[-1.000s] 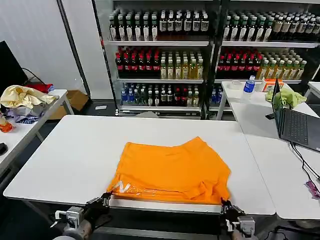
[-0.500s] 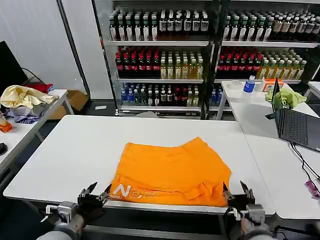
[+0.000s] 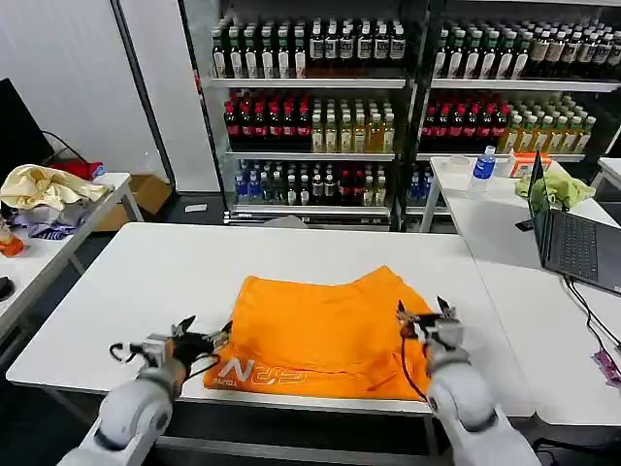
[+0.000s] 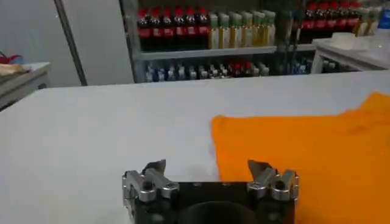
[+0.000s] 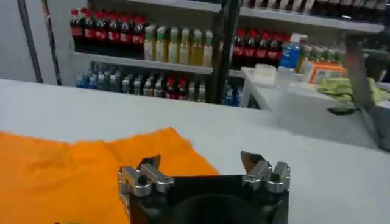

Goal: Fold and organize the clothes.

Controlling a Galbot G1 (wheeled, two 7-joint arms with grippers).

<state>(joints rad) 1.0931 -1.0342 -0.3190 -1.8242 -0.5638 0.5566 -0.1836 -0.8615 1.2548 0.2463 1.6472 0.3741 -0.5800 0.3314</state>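
Shirt (image 3: pixel 330 335), orange, one item: lies partly folded near the front edge of the white table (image 3: pixel 146 291), hem with white lettering toward me, top edge rumpled toward the shelves. I read it as folded across once already, with sleeves tucked under, though I cannot confirm what lies beneath.

Left gripper (image 3: pixel 199 342): fingers spread, holding nothing, hovering low over the table just beside the shirt's left edge. In the left wrist view the gripper (image 4: pixel 210 176) faces that edge squarely, one finger over bare table, the other over orange cloth. I judge I am still moving it forward, toward the shirt's far left corner, for the next fold.

Right gripper (image 3: pixel 425 317): fingers apart, empty, over the shirt's right edge, slightly farther from me than the left one. Its wrist view shows the gripper (image 5: pixel 201 167) with the shirt's far right corner just ahead of it, table beyond.

Placement note: both grippers flank the shirt at opposite sides, which suits a matched pinch on the two far corners. Next move, in my judgement, calls for going forward to the shirt's far corners, then lowering until each pair of fingers straddles cloth thickness only; grabbing too deep could drag the lower layers and undo the fold.

Surroundings: laptop (image 3: pixel 577 248) on the table at right; pile of pale clothes (image 3: pixel 44 194) on the table at left; drink shelves (image 3: pixel 388 116) behind. None involved.
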